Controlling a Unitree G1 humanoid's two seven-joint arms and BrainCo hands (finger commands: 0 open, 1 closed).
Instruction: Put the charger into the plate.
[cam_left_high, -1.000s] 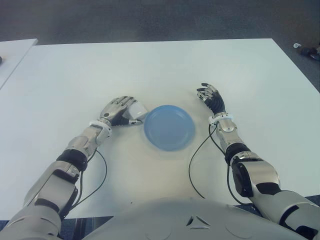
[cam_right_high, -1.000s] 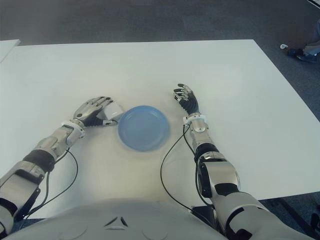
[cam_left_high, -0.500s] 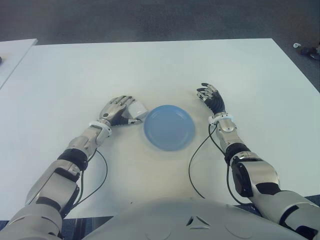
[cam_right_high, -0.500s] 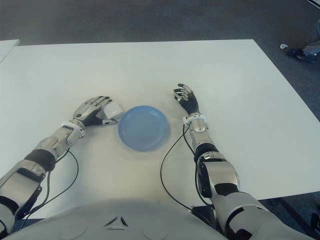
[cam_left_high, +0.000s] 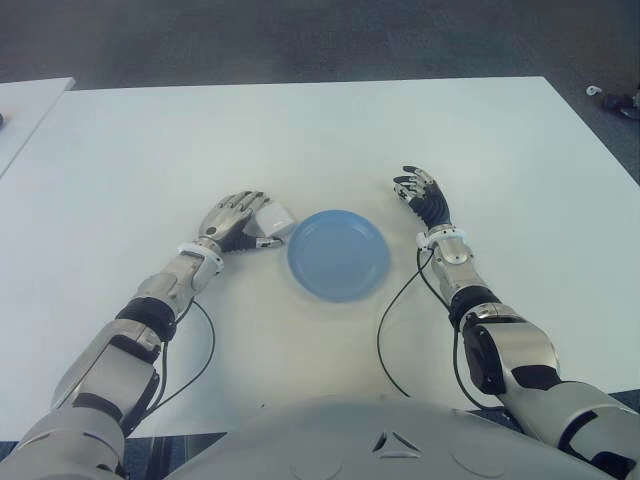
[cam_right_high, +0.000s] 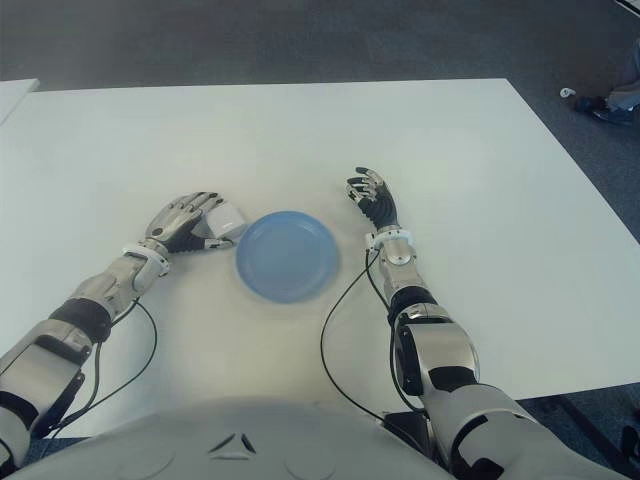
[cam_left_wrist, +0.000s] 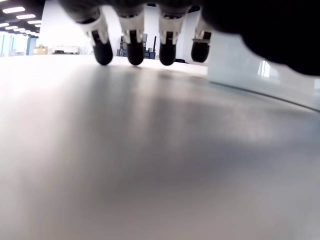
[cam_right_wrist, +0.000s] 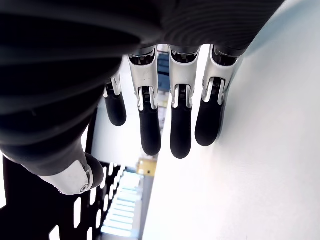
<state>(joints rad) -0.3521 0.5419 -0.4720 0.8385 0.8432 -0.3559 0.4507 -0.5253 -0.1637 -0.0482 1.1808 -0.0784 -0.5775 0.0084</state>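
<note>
- Charger (cam_left_high: 272, 222), a white block, sits on the white table (cam_left_high: 300, 130) just to the left of the blue plate (cam_left_high: 338, 254), near the plate's rim but outside it.
- The left hand (cam_left_high: 238, 222) lies beside the charger on the left side, its fingers (cam_left_high: 247, 205) stretched along the far left side of the block and its thumb low at the near side, so the white body shows between them on the plate side.
- In the left wrist view the four fingertips (cam_left_wrist: 135, 52) hang curved down toward the tabletop, with the charger's pale flat face (cam_left_wrist: 250, 70) close beside them; the fingers are spread open, not wrapped round it.
- The plate is a shallow round dish, and nothing lies inside it.
- The right hand (cam_left_high: 424, 196) shows to the right of the plate, apart from it, palm turned inward and fingers pointing away from the robot.
- In the right wrist view its fingers (cam_right_wrist: 181, 125) are loosely extended side by side with the thumb (cam_right_wrist: 75, 175) apart, holding nothing.
- A black cable (cam_left_high: 395, 320) loops across the table from the right forearm toward the robot's body, and another (cam_left_high: 190, 350) trails from the left forearm.
</note>
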